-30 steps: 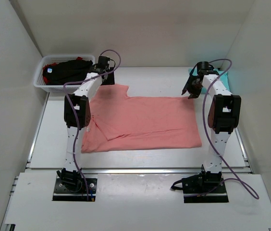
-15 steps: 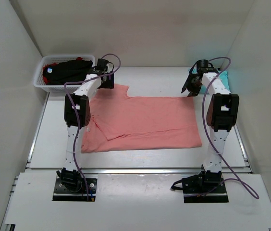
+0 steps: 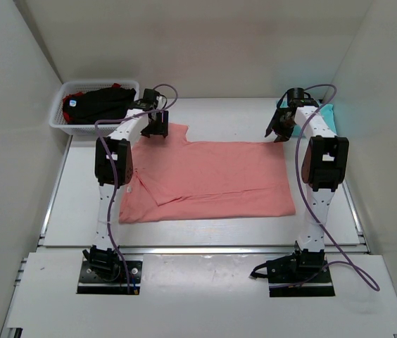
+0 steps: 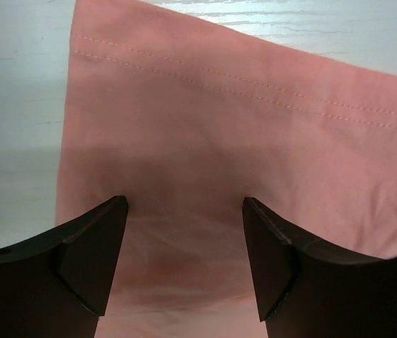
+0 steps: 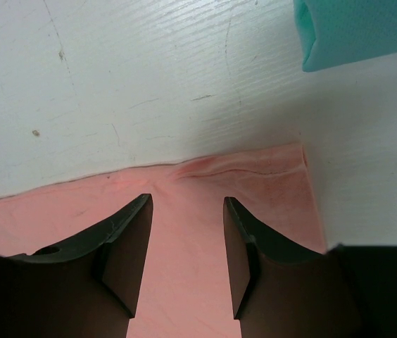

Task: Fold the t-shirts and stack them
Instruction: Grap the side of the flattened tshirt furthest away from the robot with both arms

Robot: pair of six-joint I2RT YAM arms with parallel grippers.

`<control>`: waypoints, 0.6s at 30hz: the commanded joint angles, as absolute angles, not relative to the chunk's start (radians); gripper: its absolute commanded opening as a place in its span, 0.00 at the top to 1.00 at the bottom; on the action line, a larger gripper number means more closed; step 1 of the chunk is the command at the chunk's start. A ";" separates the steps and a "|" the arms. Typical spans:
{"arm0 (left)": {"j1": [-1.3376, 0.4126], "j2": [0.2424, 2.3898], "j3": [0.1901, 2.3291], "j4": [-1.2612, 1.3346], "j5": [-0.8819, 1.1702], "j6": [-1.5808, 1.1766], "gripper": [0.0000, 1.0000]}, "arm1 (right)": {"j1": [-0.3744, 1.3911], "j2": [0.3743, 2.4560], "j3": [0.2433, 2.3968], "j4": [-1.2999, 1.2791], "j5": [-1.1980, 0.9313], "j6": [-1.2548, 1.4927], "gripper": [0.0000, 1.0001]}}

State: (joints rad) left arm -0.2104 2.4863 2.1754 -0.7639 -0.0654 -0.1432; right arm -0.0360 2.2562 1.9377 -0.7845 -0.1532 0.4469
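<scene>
The salmon-pink t-shirt (image 3: 209,177) lies spread flat on the table, partly folded at its left side. My left gripper (image 3: 155,130) is open over its far left sleeve; the wrist view shows the sleeve hem (image 4: 241,88) beyond the spread jaws (image 4: 184,232). My right gripper (image 3: 277,135) is open over the shirt's far right corner (image 5: 283,176), with nothing held (image 5: 188,232). A folded teal t-shirt (image 3: 327,114) lies at the far right behind my right arm and also shows in the right wrist view (image 5: 357,32). Black and red t-shirts (image 3: 96,103) lie in the basket.
A white mesh basket (image 3: 59,121) stands at the far left corner. White walls enclose the table on three sides. Bare white table (image 3: 234,120) lies beyond the pink shirt between the two grippers.
My left gripper has moved down and nearer, from beside the basket onto the pink shirt's far left sleeve. My right gripper has shifted only slightly.
</scene>
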 commanded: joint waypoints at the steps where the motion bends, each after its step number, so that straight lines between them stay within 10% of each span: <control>1: -0.207 2.525 2.235 -0.873 -0.071 -0.164 0.23 | -0.040 2.253 1.973 -0.791 -0.158 0.434 0.58; 13: -0.239 2.575 2.305 -0.959 -0.101 -0.127 0.59 | -0.032 2.246 1.931 -0.785 -0.141 0.426 0.58; 15: -0.241 2.577 2.304 -0.968 -0.103 -0.118 0.89 | -0.029 2.241 1.924 -0.787 -0.140 0.420 0.58; 18: -0.242 2.568 2.299 -0.962 -0.110 -0.129 1.00 | -0.034 2.232 1.905 -0.781 -0.133 0.416 0.58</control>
State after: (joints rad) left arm -0.2356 2.5473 2.2990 -0.8982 -0.0990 -0.1318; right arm -0.0341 2.2562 1.9289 -0.7956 -0.1471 0.4290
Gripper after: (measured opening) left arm 0.029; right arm 0.420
